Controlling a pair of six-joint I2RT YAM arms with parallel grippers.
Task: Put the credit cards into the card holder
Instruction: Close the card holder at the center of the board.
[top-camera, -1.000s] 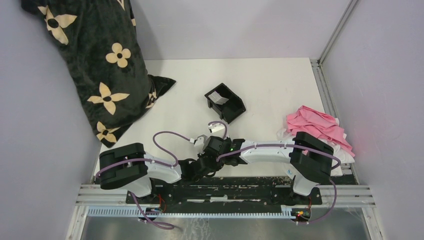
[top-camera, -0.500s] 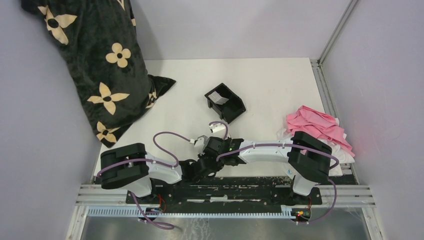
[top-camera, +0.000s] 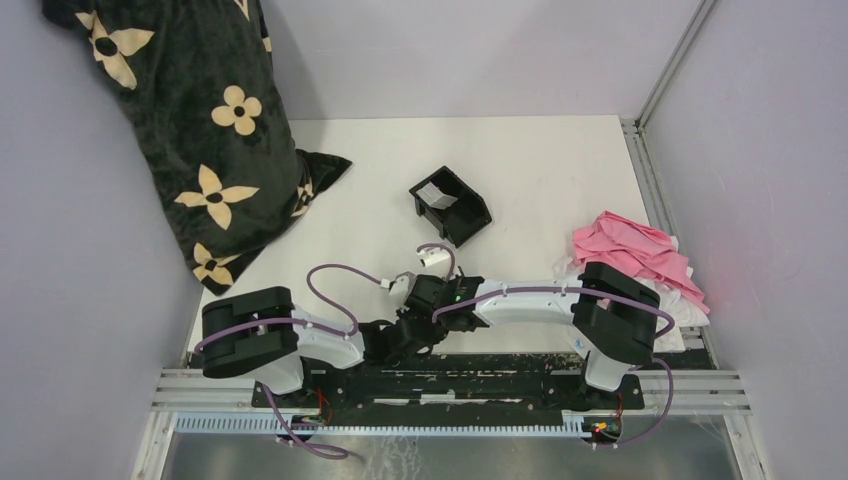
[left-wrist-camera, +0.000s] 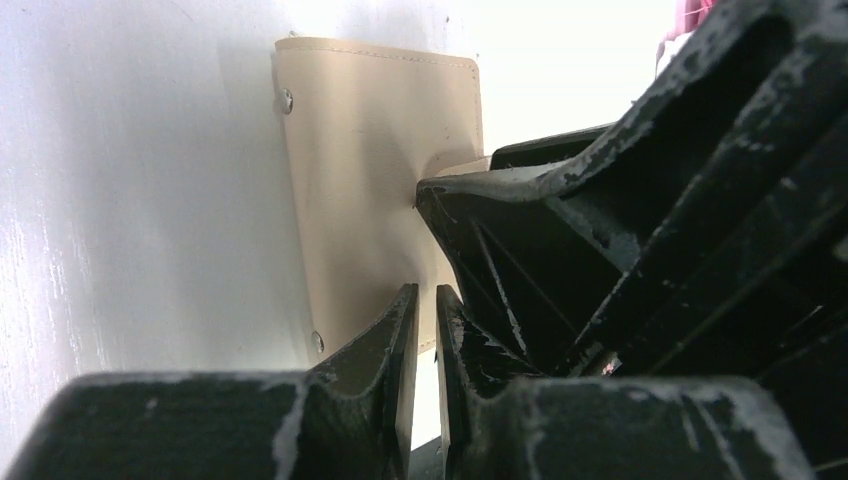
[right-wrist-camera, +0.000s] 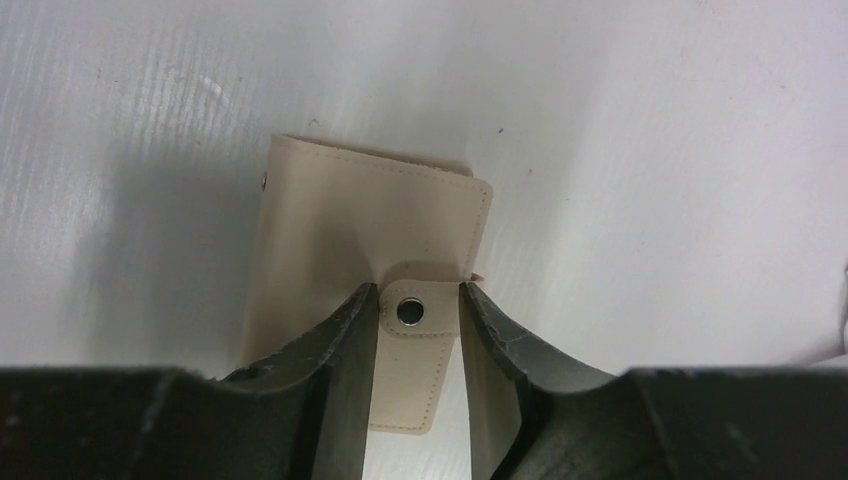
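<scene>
Near edge, centre | left gripper (top-camera: 406, 336) and right gripper (top-camera: 423, 316) are sitting close together, tips hidden | black tray (top-camera: 472, 216) is lying beyond, holding a grey-white card (top-camera: 436, 193)

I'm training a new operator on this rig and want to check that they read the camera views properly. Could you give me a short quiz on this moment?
1. True or false: the right gripper has its fingers on either side of the snap tab of the small tan-beige leather-like folding card holder.
2. Where does the thin pale grey-white plastic card lie? A) in the black two-compartment plastic tray B) on a blue plate C) inside the card holder
3. Fill in: the crumpled pink cloth lies at the white table's ___ edge.
Key: 1 true; 2 A; 3 right.
</scene>
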